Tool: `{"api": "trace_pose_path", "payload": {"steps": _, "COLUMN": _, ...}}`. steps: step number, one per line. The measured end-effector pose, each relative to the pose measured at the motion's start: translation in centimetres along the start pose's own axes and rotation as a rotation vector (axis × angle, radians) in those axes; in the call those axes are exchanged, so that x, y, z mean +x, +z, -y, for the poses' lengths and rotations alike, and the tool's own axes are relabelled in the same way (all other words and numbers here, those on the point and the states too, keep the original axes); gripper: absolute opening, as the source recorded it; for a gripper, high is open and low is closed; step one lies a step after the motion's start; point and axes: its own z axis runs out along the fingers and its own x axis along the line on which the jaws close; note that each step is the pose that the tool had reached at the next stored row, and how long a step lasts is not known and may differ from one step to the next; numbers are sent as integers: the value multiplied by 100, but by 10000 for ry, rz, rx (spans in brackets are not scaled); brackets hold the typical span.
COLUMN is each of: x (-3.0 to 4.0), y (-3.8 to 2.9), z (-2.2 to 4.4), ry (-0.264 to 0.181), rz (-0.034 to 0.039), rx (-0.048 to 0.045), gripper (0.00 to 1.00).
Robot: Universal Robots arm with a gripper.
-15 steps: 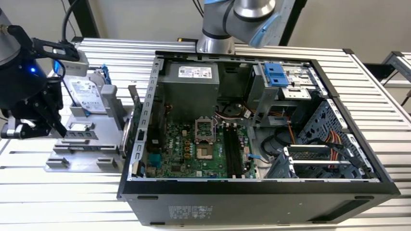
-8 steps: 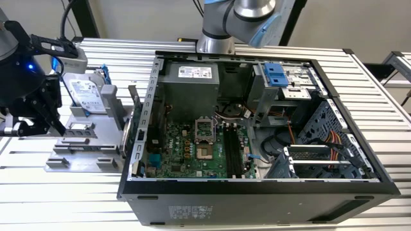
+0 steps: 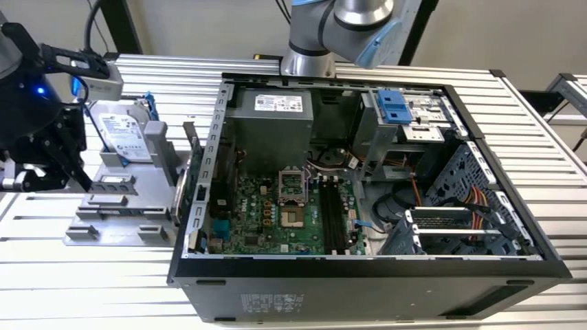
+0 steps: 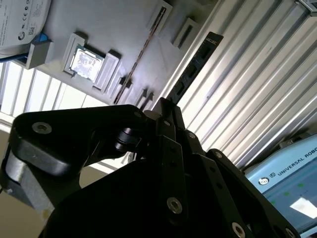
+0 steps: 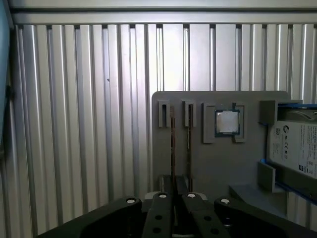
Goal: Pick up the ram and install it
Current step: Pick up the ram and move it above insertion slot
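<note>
Gripper [image 4: 166, 111]: closed on the ram [image 4: 194, 65], which projects from between its fingers over the grey holder tray [image 5: 218, 168], well apart from the motherboard slots [image 3: 330, 213]; handling, by judgement: firm square clamp, no twist, edge level.

2 ram sticks [image 5: 172, 146] [image 5: 189, 141], 1 sq silver chip [image 5: 228, 121], 1 HDD [image 5: 297, 148], 1 grey holder tray [image 5: 218, 163], 1 open PC case [image 3: 367, 282], 2 arms [image 3: 358, 14]

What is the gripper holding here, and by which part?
The gripper pinches the ram by its middle; the rest of the stick juts out past the fingertips.
</note>
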Motion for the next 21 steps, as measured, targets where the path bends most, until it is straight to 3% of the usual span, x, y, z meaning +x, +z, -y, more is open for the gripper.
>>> {"api": "trace_pose_path", "payload": {"steps": 21, "x": -7, "y": -167, "z": 0, "ry": 3, "rz": 0, "rx": 0, "gripper": 0}}
